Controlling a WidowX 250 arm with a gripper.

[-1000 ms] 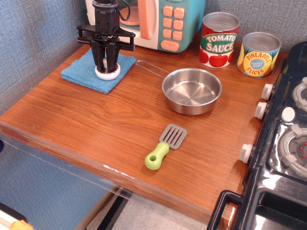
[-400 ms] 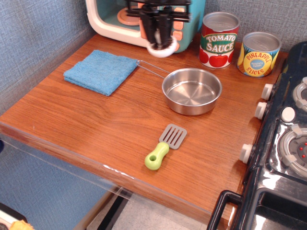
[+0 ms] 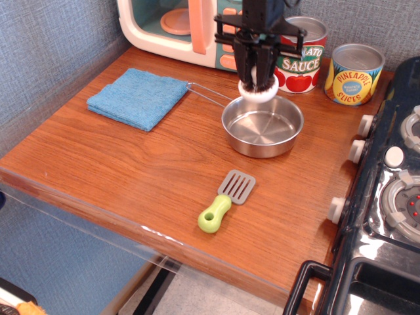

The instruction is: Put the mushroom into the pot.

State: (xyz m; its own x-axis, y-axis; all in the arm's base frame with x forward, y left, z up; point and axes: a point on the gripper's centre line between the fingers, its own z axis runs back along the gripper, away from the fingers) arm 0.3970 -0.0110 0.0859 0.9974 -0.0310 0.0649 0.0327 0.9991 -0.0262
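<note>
The pot (image 3: 262, 125) is a shallow shiny steel pan with a thin wire handle pointing left, standing mid-table. My black gripper (image 3: 256, 80) hangs point-down over the pot's far rim. It is shut on the mushroom (image 3: 257, 92), whose white cap shows just below the fingers (image 3: 247, 65), held a little above the pot. The stem is hidden between the fingers.
A blue cloth (image 3: 138, 96) lies at the left. A toy microwave (image 3: 190, 29) stands at the back, with a tomato sauce can (image 3: 300, 56) and a pineapple slices can (image 3: 354, 73) to its right. A green-handled spatula (image 3: 226, 200) lies near the front. A toy stove (image 3: 387, 197) borders the right side.
My gripper lifted the mushroom off the blue cloth and carried it right, past the microwave front, then down to just above the pot's far rim.
</note>
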